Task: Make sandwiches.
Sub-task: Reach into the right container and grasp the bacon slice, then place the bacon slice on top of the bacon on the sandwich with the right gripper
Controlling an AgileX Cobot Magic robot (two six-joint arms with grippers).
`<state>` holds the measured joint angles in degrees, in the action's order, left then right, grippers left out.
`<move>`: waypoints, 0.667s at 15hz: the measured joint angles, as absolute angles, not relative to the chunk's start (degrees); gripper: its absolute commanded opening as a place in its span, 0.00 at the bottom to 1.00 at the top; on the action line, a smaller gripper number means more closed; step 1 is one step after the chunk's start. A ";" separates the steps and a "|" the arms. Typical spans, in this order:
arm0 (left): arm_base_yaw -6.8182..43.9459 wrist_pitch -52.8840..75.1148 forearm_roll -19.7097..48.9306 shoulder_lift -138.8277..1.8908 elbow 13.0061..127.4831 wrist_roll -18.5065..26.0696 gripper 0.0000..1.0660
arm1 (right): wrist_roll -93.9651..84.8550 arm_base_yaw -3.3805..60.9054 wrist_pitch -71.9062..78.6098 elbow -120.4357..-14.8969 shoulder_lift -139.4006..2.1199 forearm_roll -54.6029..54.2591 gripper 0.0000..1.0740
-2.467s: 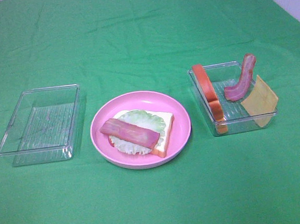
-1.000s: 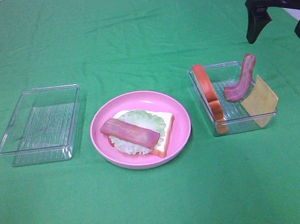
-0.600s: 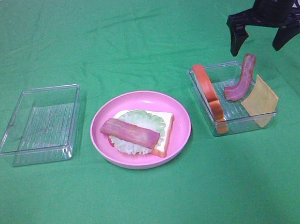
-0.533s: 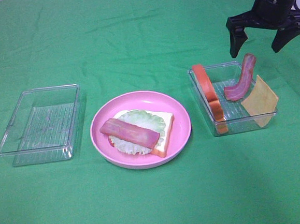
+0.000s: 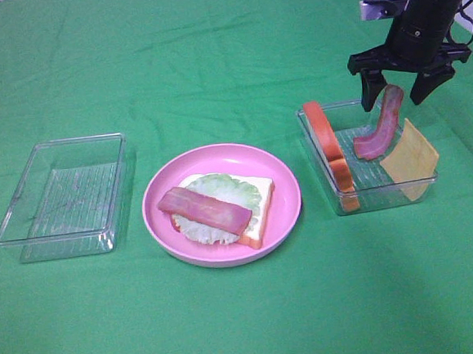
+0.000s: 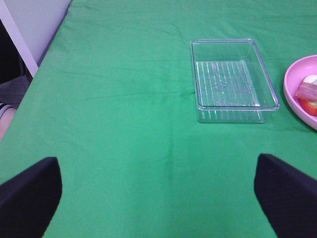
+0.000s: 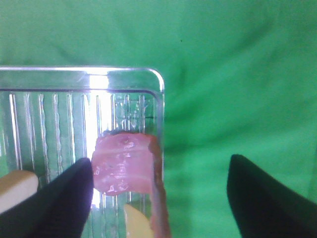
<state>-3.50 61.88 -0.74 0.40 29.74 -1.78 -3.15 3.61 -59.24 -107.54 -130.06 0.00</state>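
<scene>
As seen from high up — right gripper (image 5: 393, 99): fingers spread apart, one on either side of the raised far end of the loose bacon strip (image 5: 380, 129), clamped on nothing.
Left gripper (image 6: 158, 198): fingers wide apart, holding nothing, above bare green cloth (image 6: 124, 124), with the left tray (image 6: 225, 82) ahead of it.
Right tray (image 5: 385, 196): loose bacon strip curving up towards the far right corner; upright bread slice (image 5: 327, 141) on edge along the left wall; cheese square (image 5: 410, 159) tilted at the right wall.
Pink plate (image 5: 286, 198): between the two trays, carrying the stack — plated bread slice (image 5: 262, 195) underneath, lettuce leaf (image 5: 221, 185) on it, plated bacon strip (image 5: 204, 208) lying across the top.
</scene>
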 measured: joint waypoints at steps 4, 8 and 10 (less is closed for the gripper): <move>-3.50 61.88 -0.74 0.40 29.74 -1.78 0.95 | -2.46 3.61 -59.93 -107.54 -130.06 0.00 0.00; -3.50 61.88 -0.74 0.40 29.74 -1.78 0.95 | -2.52 3.61 -62.22 -107.54 -130.06 -0.52 0.00; -3.50 61.88 -0.74 0.40 29.74 -1.78 0.95 | -2.52 3.61 -62.85 -107.54 -129.09 -0.69 0.00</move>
